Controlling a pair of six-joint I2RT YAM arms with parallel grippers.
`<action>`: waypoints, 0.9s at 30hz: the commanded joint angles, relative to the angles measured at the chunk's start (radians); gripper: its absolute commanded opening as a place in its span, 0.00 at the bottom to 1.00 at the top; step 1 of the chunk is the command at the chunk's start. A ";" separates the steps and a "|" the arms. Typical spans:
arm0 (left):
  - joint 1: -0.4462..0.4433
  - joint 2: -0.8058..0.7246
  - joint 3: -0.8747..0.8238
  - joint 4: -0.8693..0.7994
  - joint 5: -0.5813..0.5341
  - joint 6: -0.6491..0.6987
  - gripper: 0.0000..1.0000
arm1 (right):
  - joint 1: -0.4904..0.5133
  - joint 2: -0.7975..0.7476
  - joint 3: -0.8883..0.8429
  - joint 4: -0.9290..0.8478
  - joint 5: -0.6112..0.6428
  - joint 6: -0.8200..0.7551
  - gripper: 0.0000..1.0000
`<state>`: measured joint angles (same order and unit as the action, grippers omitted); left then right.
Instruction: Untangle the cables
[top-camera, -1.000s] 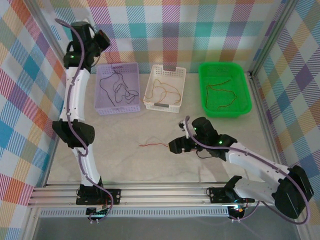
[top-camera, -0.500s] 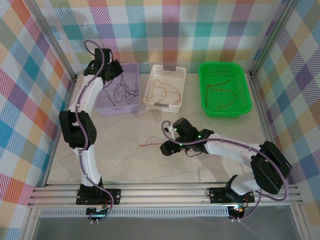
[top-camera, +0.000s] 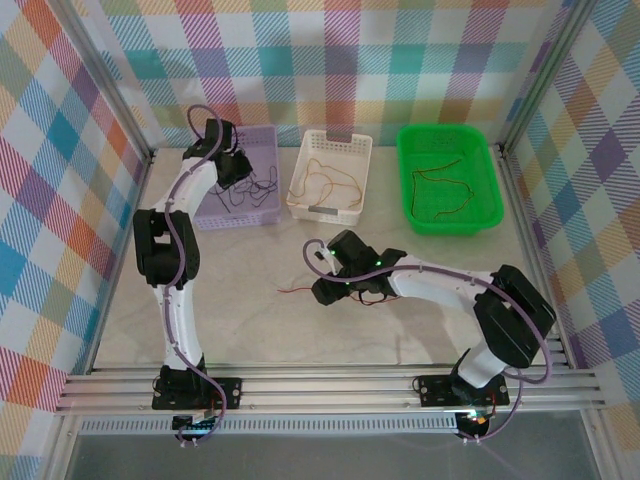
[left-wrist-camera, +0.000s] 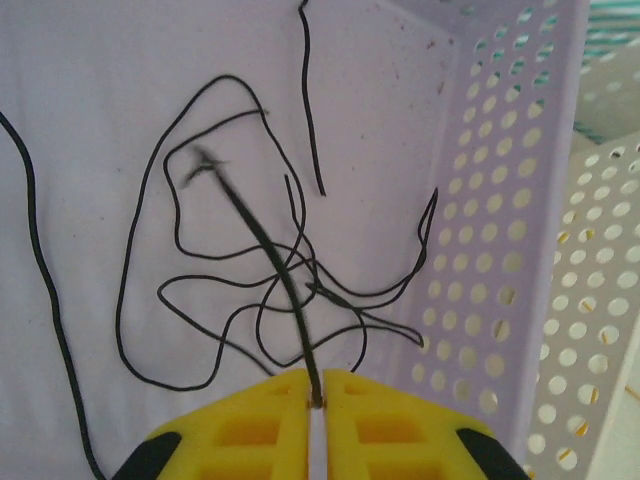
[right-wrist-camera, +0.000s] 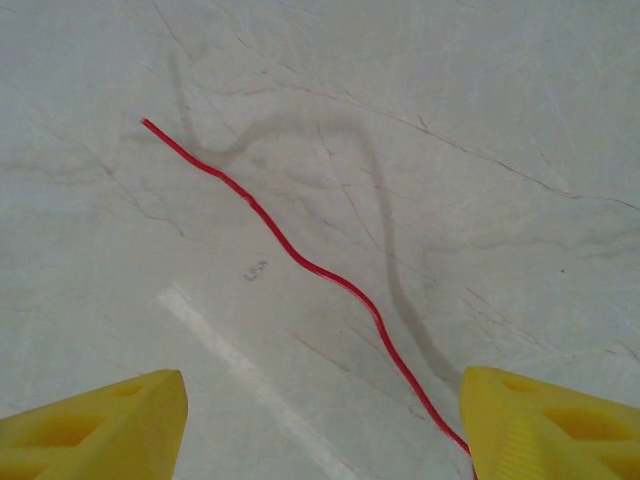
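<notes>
scene: pale marbled counter (top-camera: 240, 320) with three containers along its far side: lilac perforated plastic basket (top-camera: 245, 217), white perforated plastic basket (top-camera: 325, 213), green plastic tray (top-camera: 450, 228)
sorted so far: thin black flexible wires (left-wrist-camera: 190, 300) lie in a loose overlapping heap in the lilac basket; thin orange-yellow wires (top-camera: 325, 180) in the white basket; a few thin reddish wires (top-camera: 440, 190) in the green tray
left fingers (top-camera: 238, 168): yellow, over the lilac basket, clenched on one black strand (left-wrist-camera: 265, 250) that rises out of the heap to the tips; only a slit shows between them
right fingers (top-camera: 320, 293): spread wide, grasping nothing, low over the counter
thin red wire (right-wrist-camera: 300, 260): alone on bare counter near the middle, wavy, touching no other wire; it runs between the right fingers and passes close by one tip
progress (judgement): far along; no tangled bunch on the counter, colours split by container
left to do (judgement): black strand to be released into the lilac basket; red wire to be pinched and probably carried to the green tray
risk (judgement): red wire is thin and lies flat, so the fingers may close and miss it
</notes>
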<state>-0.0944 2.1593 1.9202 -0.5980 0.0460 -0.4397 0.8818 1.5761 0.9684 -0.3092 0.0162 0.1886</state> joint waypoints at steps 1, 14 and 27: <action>-0.005 -0.009 0.039 -0.056 0.044 0.004 0.18 | 0.006 0.028 0.029 -0.027 0.041 -0.042 0.72; -0.008 -0.261 0.039 -0.202 0.069 -0.057 0.69 | 0.008 0.138 0.096 -0.056 0.064 -0.076 0.71; -0.012 -0.879 -0.418 -0.215 -0.027 -0.088 1.00 | 0.008 0.222 0.136 -0.066 0.069 -0.100 0.66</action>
<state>-0.0978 1.3445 1.5898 -0.7734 0.0563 -0.5278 0.8845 1.7763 1.0851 -0.3603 0.0898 0.1101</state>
